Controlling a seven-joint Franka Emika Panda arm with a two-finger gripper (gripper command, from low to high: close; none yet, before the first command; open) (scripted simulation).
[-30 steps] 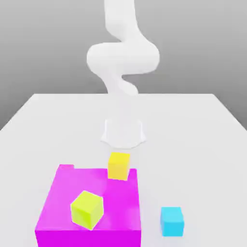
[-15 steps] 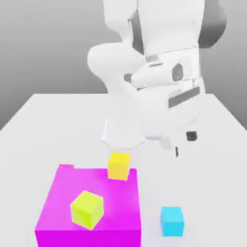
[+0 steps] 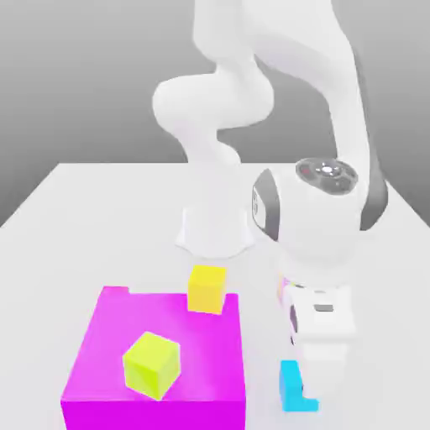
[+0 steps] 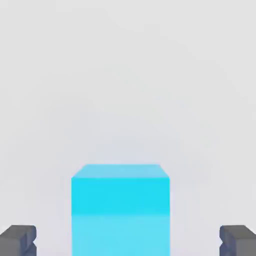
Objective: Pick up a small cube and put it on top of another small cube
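A small cyan cube (image 3: 290, 383) sits on the white table at the exterior view's right, partly covered by my gripper (image 3: 317, 388), which has come down right over it. In the hand view the cyan cube (image 4: 120, 210) lies between the two dark fingertips (image 4: 18, 240), with a wide gap on each side; my gripper (image 4: 128, 241) is open and touches nothing. A small yellow cube (image 3: 207, 288) stands on the back part of the large magenta block (image 3: 201, 369). A lime cube (image 3: 152, 364) rests tilted on top of that block.
The arm's white base (image 3: 214, 228) stands at the table's middle, behind the yellow cube. The magenta block rises close to the exterior view's left of the cyan cube. The white table (image 3: 76, 218) stretches out on both sides of the base.
The arm has swung down from high up to the exterior view's right. The hand now hangs over the cyan cube and hides part of it. No cube has moved.
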